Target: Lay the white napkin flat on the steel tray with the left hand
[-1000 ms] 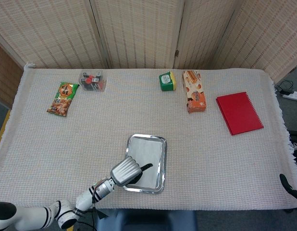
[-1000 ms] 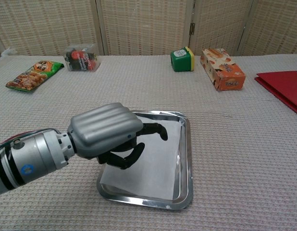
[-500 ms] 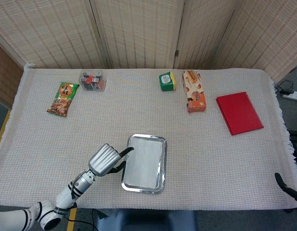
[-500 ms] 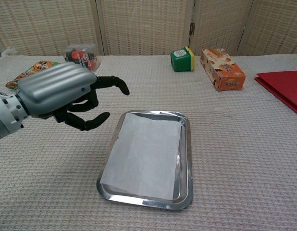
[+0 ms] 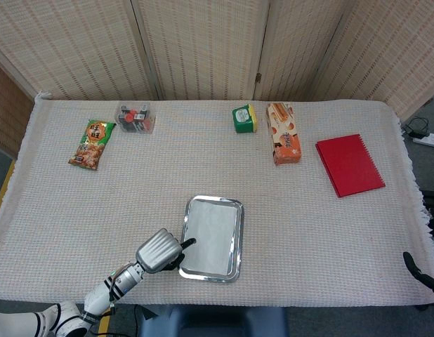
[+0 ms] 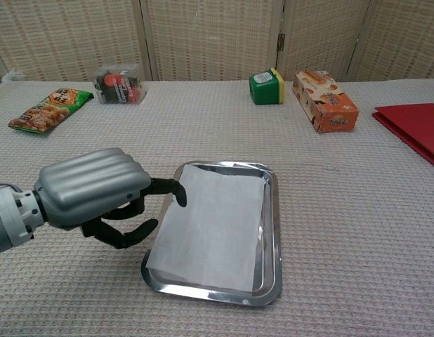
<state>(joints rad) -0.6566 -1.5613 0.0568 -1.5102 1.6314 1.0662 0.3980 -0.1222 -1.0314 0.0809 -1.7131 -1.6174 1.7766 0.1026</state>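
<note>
The white napkin (image 6: 215,230) is seen lying flat inside the steel tray (image 6: 271,232), which is set near the front edge of the cloth-covered counter (image 5: 315,232). The left hand (image 6: 97,193) is held just to the left of the tray, with its fingers (image 6: 126,235) loosely curled and apart and nothing held in them; 1 dark fingertip (image 6: 180,195) is stretched toward the napkin's left edge, though contact cannot be confirmed. In the head view the same hand (image 5: 159,251) is shown beside the tray's front left corner. Of the right hand (image 5: 421,275), only a dark sliver is visible at the counter's right edge, and whether its fingers are apart or together cannot be told.
</note>
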